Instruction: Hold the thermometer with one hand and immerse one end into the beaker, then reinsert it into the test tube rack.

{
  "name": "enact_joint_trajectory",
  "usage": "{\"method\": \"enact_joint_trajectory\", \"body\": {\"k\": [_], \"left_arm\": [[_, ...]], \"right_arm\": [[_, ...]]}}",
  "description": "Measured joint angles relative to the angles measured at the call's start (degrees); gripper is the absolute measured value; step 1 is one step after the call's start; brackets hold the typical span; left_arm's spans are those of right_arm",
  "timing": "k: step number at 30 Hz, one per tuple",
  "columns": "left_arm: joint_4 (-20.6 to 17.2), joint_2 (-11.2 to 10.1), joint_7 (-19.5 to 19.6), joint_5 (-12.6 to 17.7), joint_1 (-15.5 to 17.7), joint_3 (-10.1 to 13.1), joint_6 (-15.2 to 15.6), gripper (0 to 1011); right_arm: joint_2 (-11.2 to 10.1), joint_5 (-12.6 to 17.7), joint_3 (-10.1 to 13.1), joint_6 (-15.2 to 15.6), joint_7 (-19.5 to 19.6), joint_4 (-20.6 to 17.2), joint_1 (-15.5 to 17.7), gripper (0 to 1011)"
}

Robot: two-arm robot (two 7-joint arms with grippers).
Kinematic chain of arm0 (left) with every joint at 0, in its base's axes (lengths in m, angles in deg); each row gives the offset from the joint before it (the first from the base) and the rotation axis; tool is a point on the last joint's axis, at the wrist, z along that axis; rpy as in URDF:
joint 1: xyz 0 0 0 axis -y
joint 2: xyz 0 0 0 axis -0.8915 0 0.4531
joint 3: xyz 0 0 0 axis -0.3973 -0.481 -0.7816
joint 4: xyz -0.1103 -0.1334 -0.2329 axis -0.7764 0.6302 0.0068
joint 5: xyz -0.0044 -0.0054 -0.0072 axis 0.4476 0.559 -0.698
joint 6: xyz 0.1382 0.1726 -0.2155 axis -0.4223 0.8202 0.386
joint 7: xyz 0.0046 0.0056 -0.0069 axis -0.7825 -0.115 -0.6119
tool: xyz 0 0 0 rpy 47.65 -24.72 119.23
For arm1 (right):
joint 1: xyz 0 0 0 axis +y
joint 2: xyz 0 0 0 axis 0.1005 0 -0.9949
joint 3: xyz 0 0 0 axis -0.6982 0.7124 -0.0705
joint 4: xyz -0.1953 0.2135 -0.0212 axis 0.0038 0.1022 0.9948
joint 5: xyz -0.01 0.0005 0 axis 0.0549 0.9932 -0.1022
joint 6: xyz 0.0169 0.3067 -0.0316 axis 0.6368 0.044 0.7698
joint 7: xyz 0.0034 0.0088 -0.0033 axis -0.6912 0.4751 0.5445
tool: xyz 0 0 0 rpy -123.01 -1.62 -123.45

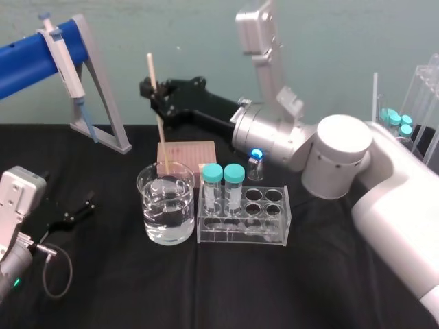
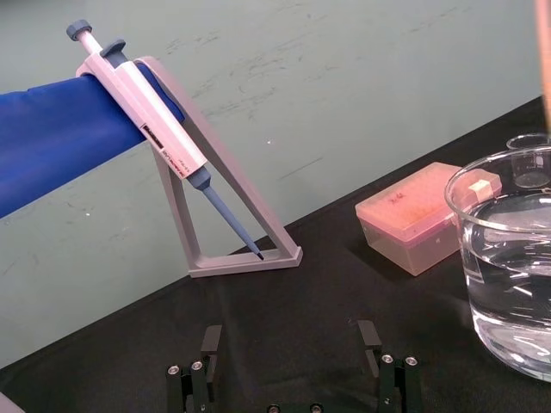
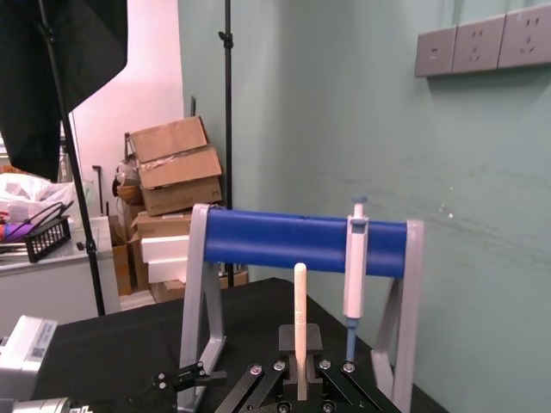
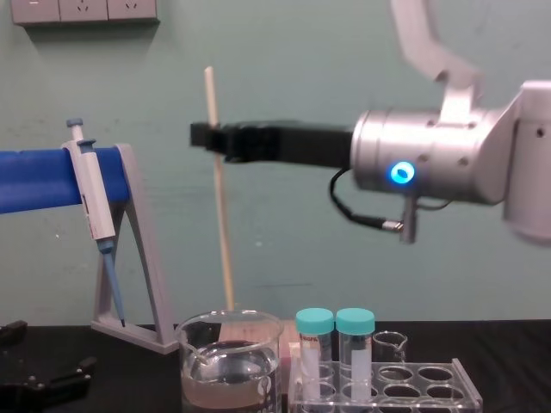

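carefully now, the right gripper (image 1: 155, 91), clamped on the thermometer (image 4: 220, 224) whose lower end sits at the mouth of the beaker (image 1: 147, 205) beside the test tube rack (image 1: 271, 234), should descend straight and slowly, clear of the glass, while the left gripper (image 2: 290, 342) lies idle, jaws apart.

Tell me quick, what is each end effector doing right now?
Left end effector: open, empty, parked at left.
Right end effector: closed on the thermometer, above the beaker.
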State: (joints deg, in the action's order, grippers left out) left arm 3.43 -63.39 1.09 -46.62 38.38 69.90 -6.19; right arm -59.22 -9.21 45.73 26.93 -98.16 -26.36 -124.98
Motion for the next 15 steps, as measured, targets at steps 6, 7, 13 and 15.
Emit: {"method": "enact_joint_trajectory", "body": {"k": [6, 7, 13, 15], "left_arm": [[0.00, 0.00, 0.00, 0.00, 0.00, 0.00, 0.00, 1004], [0.00, 0.00, 0.00, 0.00, 0.00, 0.00, 0.00, 1004], [0.00, 0.00, 0.00, 0.00, 0.00, 0.00, 0.00, 1004], [0.00, 0.00, 0.00, 0.00, 0.00, 0.00, 0.00, 1004]], "right_arm": [[2.73, -0.73, -0.05, -4.48, -1.30, 4.69, 0.88, 53], [2.92, -0.74, 0.02, -4.88, -1.46, 5.02, 1.00, 53], [4.05, -1.82, 0.66, -7.16, -1.81, 7.99, 2.05, 53], [4.10, -1.98, 0.72, -7.25, -1.81, 8.19, 2.12, 53]]}}
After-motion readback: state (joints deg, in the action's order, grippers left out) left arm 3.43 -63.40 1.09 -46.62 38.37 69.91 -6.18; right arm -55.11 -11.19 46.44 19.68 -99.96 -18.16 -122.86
